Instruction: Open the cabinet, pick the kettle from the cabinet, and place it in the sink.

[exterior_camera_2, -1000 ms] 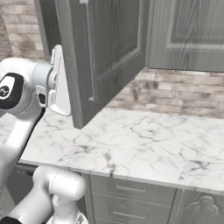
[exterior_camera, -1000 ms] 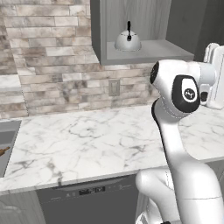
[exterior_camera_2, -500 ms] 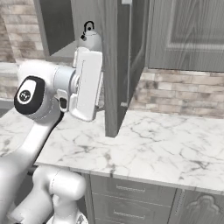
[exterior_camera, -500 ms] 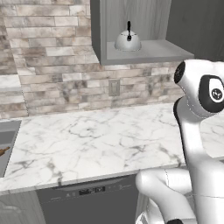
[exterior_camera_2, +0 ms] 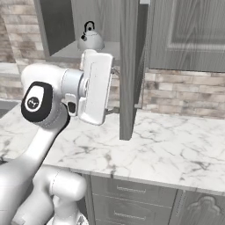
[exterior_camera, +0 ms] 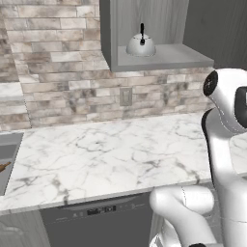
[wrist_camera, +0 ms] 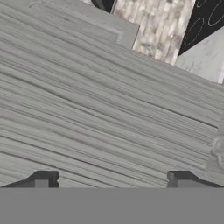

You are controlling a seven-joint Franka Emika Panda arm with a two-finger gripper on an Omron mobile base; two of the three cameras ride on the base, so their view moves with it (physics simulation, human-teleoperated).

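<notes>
The cabinet (exterior_camera: 159, 55) stands open, its grey shelf bare on the right. On that shelf sits the kettle (exterior_camera: 141, 44), silver with a black arched handle, also seen as the kettle (exterior_camera_2: 90, 38) behind my hand. The cabinet door (exterior_camera_2: 129, 66) is swung out, edge-on to the right base camera. My gripper (exterior_camera_2: 115, 90) is open, its fingers against the door's inner face. In the hand view the gripper (wrist_camera: 113, 181) faces the wood-grain door (wrist_camera: 100, 109) up close, with nothing between the fingertips (wrist_camera: 41, 179). The sink (exterior_camera: 7, 154) lies at the far left.
White marble counter (exterior_camera: 111, 154) runs below the cabinet, with a dark dishwasher front (exterior_camera: 101, 222) under it. A brown thing (exterior_camera: 4, 167) lies in the sink. A closed cabinet door (exterior_camera_2: 189, 30) hangs right of the open one. Grey drawers (exterior_camera_2: 132, 197) sit below the counter.
The cabinet door has swung further open, from angled to edge-on in the right base view. My hand has followed it to the right, and the kettle has come into sight there.
</notes>
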